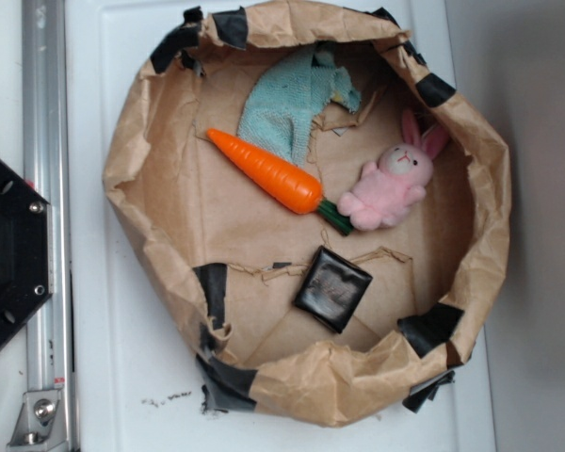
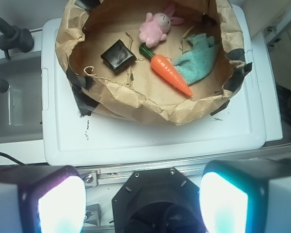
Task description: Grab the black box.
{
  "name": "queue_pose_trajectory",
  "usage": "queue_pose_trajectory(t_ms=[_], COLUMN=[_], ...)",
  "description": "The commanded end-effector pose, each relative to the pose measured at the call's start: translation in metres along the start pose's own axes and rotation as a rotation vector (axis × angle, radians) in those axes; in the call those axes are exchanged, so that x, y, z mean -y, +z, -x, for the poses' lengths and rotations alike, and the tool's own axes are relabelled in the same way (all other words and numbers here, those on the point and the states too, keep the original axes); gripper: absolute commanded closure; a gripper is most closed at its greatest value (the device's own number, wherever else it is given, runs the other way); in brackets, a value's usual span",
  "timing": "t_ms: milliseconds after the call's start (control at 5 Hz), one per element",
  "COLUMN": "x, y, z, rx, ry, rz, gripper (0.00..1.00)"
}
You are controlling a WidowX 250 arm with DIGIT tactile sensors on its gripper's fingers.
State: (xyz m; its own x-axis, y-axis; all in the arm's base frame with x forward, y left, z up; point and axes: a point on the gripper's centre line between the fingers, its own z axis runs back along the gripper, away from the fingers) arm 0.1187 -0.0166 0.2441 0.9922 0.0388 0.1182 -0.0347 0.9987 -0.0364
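The black box [image 1: 332,288] is small, flat and glossy, and lies on the floor of the brown paper bowl [image 1: 151,141] near its front rim. In the wrist view the black box [image 2: 118,56] sits at the bowl's left side, far ahead of my gripper [image 2: 143,206]. The gripper is open, its two pale fingertips [image 2: 60,206] spread wide at the bottom of the frame with nothing between them. It hangs over the robot base, outside the bowl. The gripper does not show in the exterior view.
Inside the bowl lie an orange carrot [image 1: 268,172], a pink bunny [image 1: 391,184] and a teal cloth [image 1: 292,99]. The bowl stands on a white board [image 2: 150,138]. A black hexagonal plate [image 1: 9,250] and a metal rail [image 1: 45,188] lie to the left.
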Motion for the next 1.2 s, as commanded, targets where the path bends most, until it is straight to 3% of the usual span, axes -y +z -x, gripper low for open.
queue_pose_trajectory(t_ms=[0, 400, 600, 1000], x=[0.0, 0.008, 0.014, 0.026], y=[0.0, -0.023, -0.046, -0.089], z=[0.0, -0.058, -0.083, -0.122], rx=[0.0, -0.036, -0.073, -0.062], ry=[0.0, 0.008, -0.087, -0.261], rz=[0.0, -0.064, -0.057, -0.042], gripper=[0.0, 0.0, 0.0, 0.0])
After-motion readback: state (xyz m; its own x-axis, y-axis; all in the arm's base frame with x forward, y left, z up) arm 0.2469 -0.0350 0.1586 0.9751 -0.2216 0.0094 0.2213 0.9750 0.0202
